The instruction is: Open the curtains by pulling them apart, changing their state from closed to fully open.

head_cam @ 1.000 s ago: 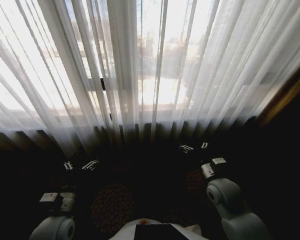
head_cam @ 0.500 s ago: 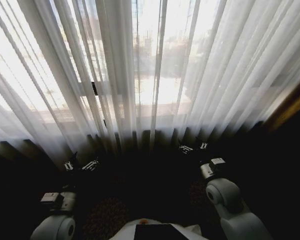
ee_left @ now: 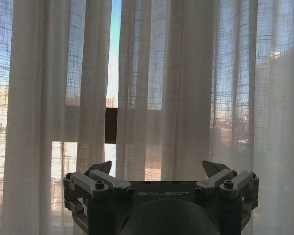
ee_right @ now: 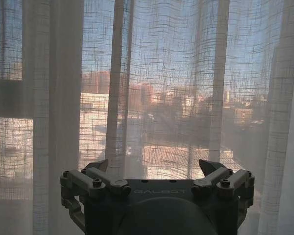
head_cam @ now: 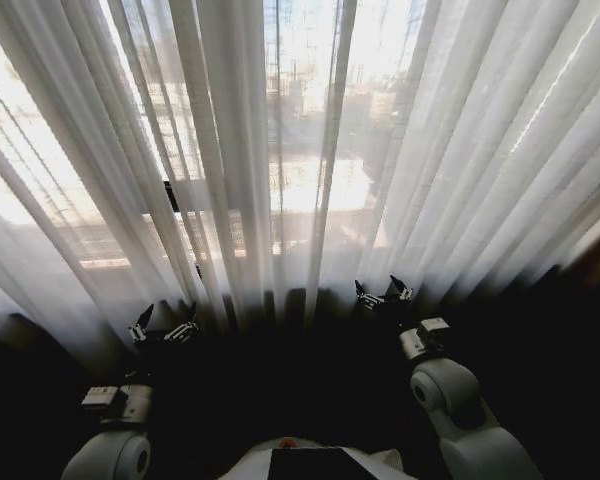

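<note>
The curtains (head_cam: 280,150) hang closed across the whole window in the head view, sheer white panels in many vertical pleats, with the daylight and a blurred row of buildings showing through the weave. Their lower hems fall into shadow just above the two arms, and the floor below is too dark to make out.

The left claw (head_cam: 164,328) is raised in front of the hem on the left side of the window, its two fingers spread wide with nothing between them. In the left wrist view the same claw (ee_left: 157,172) points straight at the fabric (ee_left: 186,88), the fingertips (ee_left: 213,168) standing clear of the cloth. A narrow slit between two panels (ee_left: 112,54) shows bare blue sky a little to one side of the claw's middle, and a dark window bar (ee_left: 110,125) crosses behind that slit.

The right claw (head_cam: 384,294) is held up at the hem to the right of the window's centre, also wide open and empty. It seems to stand just short of the fabric, though the head view is too dim there to be sure that it is not touching. In the right wrist view this claw (ee_right: 155,169) faces an unbroken stretch of sheer cloth (ee_right: 161,73), with both fingertips (ee_right: 209,166) dark against the bright cityscape beyond.
</note>
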Robot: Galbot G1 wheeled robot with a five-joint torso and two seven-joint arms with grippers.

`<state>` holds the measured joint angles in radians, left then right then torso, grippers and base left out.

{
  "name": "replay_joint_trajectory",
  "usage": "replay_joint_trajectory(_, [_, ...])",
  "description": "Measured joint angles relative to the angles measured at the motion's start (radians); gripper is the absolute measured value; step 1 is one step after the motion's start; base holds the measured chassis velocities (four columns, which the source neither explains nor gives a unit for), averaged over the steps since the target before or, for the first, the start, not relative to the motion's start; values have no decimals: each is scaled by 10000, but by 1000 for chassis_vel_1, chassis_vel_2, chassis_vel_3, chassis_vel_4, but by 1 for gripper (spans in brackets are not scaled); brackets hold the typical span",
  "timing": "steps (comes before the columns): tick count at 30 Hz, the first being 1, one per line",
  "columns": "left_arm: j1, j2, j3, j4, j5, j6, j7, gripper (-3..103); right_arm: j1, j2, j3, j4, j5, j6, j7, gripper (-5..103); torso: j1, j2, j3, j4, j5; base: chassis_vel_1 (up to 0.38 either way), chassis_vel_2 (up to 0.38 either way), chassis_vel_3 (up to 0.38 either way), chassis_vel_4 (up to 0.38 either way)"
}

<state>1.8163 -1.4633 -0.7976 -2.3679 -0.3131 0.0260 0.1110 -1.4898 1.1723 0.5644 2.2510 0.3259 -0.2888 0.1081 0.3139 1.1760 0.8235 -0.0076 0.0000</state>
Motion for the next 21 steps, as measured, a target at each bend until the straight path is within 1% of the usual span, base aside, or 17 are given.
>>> replay_joint_trajectory(6, [29,-47,27,9,3,-87,7,100,-37,5,-26,29,-154,132,-2,100,0,1,0,-2,5,-384,361,367,-350])
replay_joint_trajectory(7, [43,-69,44,10,4,-105,10,100,-69,7,-26,72,-306,132,-29,100,0,0,0,-1,0,-330,318,364,-360])
replay_joint_trajectory(12, [79,-114,62,53,13,-202,25,100,-120,85,-74,107,-751,116,-64,100,5,-2,2,-1,2,-301,307,302,-315])
replay_joint_trajectory(15, [97,-113,58,70,16,-225,32,100,-128,110,-87,52,-884,214,-69,100,12,-4,4,-1,-3,-214,203,223,-159])
replay_joint_trajectory(17, [101,-116,55,90,17,-240,36,100,-123,127,-89,-20,-1082,275,-72,100,18,-6,6,2,1,-45,124,48,-103])
replay_joint_trajectory(18, [101,-116,55,90,17,-240,36,100,-123,127,-89,-20,-1082,275,-72,100,18,-6,6,2,1,-8,91,48,-103])
replay_joint_trajectory(21, [105,-132,65,134,19,-264,44,100,-149,143,-73,-140,-1518,355,-70,100,4,-4,2,-1,1,-3,30,3,-3])
